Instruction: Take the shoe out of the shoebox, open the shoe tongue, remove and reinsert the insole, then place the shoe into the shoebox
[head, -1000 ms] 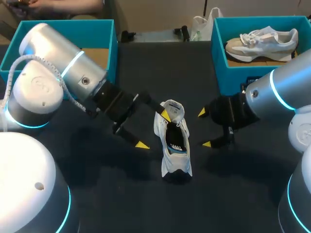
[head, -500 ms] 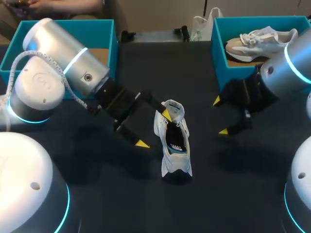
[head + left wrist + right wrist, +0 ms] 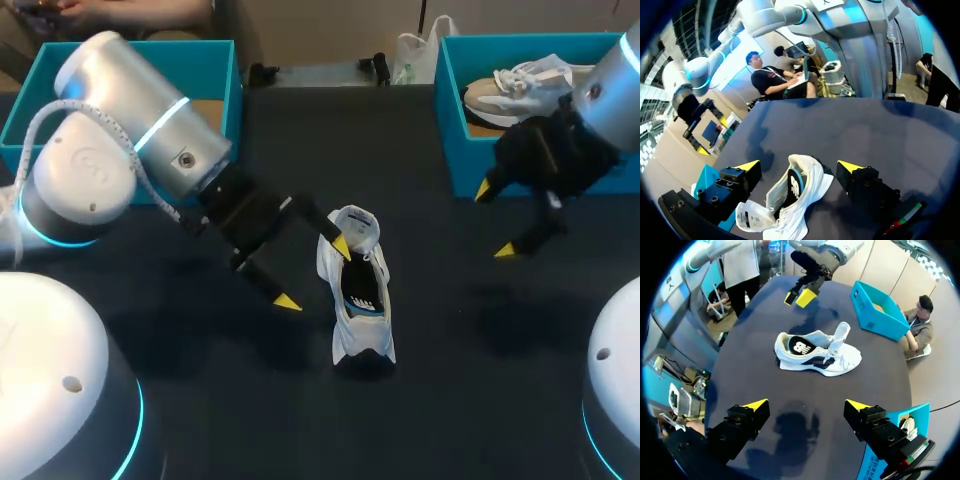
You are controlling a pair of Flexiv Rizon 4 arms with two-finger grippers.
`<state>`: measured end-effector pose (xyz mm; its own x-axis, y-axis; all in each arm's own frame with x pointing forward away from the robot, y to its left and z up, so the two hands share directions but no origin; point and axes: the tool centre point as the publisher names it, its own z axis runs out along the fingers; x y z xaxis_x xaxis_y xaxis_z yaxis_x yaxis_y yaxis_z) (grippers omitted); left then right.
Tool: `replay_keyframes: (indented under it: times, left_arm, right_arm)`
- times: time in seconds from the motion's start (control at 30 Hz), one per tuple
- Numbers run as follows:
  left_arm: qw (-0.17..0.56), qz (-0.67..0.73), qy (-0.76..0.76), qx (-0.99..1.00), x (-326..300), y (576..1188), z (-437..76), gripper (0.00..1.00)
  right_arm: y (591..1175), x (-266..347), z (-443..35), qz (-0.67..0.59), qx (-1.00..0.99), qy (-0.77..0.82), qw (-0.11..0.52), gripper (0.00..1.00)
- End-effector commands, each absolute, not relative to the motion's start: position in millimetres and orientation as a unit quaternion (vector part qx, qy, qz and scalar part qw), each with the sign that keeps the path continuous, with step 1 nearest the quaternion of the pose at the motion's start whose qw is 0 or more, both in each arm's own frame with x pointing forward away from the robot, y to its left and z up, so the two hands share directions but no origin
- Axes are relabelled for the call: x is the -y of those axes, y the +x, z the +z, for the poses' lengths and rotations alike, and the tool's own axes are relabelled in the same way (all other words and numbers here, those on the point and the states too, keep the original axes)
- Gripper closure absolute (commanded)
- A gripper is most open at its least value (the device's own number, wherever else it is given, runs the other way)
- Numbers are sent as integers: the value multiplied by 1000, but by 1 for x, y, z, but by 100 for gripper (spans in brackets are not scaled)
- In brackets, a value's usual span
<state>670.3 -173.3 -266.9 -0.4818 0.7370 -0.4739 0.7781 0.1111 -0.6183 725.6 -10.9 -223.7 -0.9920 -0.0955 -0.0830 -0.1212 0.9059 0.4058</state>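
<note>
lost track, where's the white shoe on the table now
In the head view the white shoe stands in the middle of the table, right beside the open left gripper; the right gripper is farther off, by the right shoebox.

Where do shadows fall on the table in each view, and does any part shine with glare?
Head view: a soft shadow lies on the table below the right gripper, and the left arm shows bright glare on its silver shell. Right wrist view: a dark shadow sits on the table between the right gripper and the shoe. Left wrist view: a shadow patch lies beyond the shoe.
</note>
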Motion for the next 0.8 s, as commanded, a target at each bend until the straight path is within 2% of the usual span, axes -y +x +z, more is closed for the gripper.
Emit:
replay_keyframes:
  times: [0.03, 0.67, 0.7, 0.73, 0.8]
  left_arm:
    - [-14, -391, 541, -744, 179, 681, -259, 0]
    - [-114, -264, 687, -668, 187, 708, -234, 0]
    - [-119, -258, 693, -662, 188, 709, -233, 4]
    - [-117, -250, 695, -664, 190, 711, -232, 23]
    - [-124, -237, 707, -655, 192, 712, -230, 51]
  right_arm:
    - [722, 24, -202, 206, -977, -57, 25, 0]
    - [722, 28, -199, 208, -976, -50, 32, 0]
    - [722, 28, -199, 208, -976, -50, 32, 0]
    - [722, 28, -199, 208, -976, -50, 32, 0]
    - [722, 28, -199, 208, -976, -50, 32, 0]
